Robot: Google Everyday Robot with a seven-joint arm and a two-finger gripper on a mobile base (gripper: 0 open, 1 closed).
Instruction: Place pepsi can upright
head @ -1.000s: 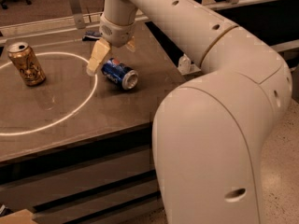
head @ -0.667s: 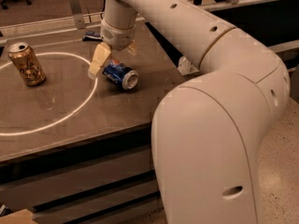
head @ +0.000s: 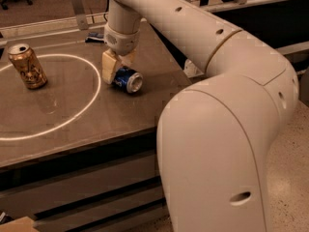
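The pepsi can (head: pixel 129 80), blue with a silver end, lies on its side on the brown table (head: pixel 72 115), its end facing the front right. My gripper (head: pixel 119 65) has come down over the can's rear part. One tan finger (head: pixel 108 67) stands against the can's left side, and the other shows partly behind it. The fingers are apart, straddling the can, and the can rests on the table.
A gold-brown can (head: pixel 28 66) stands upright at the left, inside a white ring (head: pixel 91 98) marked on the table. A flat dark blue packet (head: pixel 95 36) lies at the back. The table's right edge runs close to the can, and my arm's large white body fills the right.
My gripper has moved straight down, its fingers closing, from above the can to around its rear part. The can has not visibly moved.
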